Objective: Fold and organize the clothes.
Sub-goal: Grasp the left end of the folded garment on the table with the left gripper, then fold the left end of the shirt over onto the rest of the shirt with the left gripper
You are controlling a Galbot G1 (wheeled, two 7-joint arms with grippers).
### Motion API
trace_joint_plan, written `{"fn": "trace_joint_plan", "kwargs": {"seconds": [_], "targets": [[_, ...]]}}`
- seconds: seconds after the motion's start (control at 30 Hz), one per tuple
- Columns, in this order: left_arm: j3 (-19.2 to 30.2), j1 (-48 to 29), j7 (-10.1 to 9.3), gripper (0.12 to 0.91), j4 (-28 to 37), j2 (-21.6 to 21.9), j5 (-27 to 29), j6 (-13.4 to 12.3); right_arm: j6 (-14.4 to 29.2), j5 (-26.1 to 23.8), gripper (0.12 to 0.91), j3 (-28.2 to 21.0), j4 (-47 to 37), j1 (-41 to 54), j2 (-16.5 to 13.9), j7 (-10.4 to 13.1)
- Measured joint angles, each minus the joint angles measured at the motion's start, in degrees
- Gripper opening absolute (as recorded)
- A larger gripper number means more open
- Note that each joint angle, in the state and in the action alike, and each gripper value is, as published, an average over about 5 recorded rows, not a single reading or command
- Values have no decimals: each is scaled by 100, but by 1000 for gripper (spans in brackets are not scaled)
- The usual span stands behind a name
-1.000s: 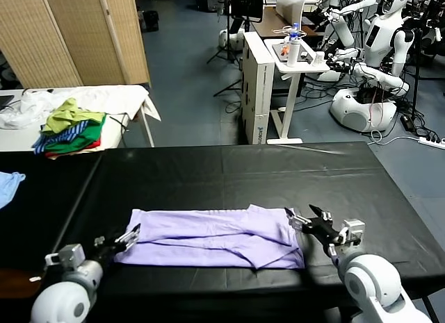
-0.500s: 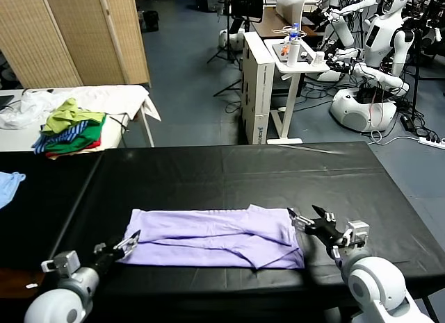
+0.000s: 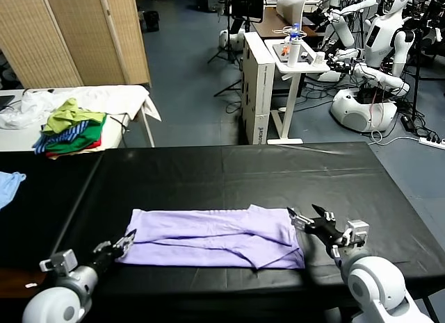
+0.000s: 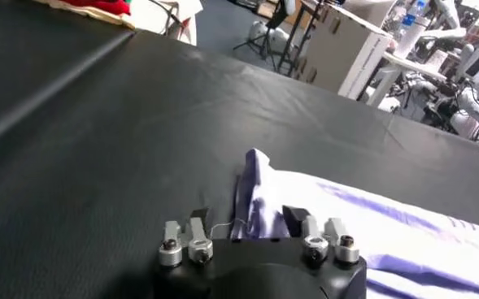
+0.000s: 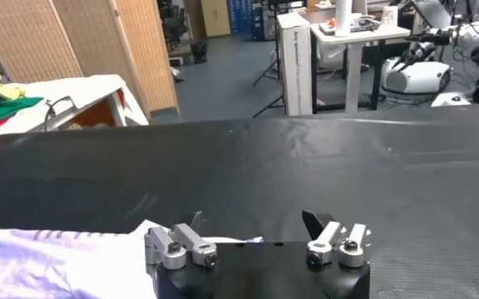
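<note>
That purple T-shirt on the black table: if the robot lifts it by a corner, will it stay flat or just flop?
Probably flop. The lavender T-shirt lies in soft folds and creases, so it looks thin and limp. In the left wrist view, the corner at the left gripper already bunches up into a peak. It likely weighs little, and would drape and drag across the black table rather than slide as one piece.

Robotics lab: other robots (image 3: 379,52) behind.

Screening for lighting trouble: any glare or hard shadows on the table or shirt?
Head view: soft sheen streaks the black tabletop, none washing out the pale lavender thin-cloth T-shirt. Left wrist view: pale reflections band the tabletop. Right wrist view: broad sheen, no hard shadows.
</note>
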Motion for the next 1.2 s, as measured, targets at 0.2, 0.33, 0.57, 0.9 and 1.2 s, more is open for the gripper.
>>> {"fn": "trace_joint_plan", "kwargs": {"seconds": [0.2, 0.33, 0.57, 0.9, 1.2], "targets": [[5, -6, -32, 200, -34, 20, 51, 66, 7, -16, 907, 12, 9, 6, 3, -3], [-17, 19, -27, 187, -122, 57, 448, 43, 24, -29, 907, 49, 29, -39, 10, -2], [-242, 209, 123, 187, -274, 314, 1622, -111, 52, -30, 907, 84, 27, -58, 29, 3], [-1141, 712, 250, 187, -51, 978, 2418, -451, 58, -48, 907, 40, 54, -73, 99, 24], [-1112, 663, -4, 187, -394, 772, 2166, -251, 93, -125, 907, 147, 169, -266, 162, 27]]}}
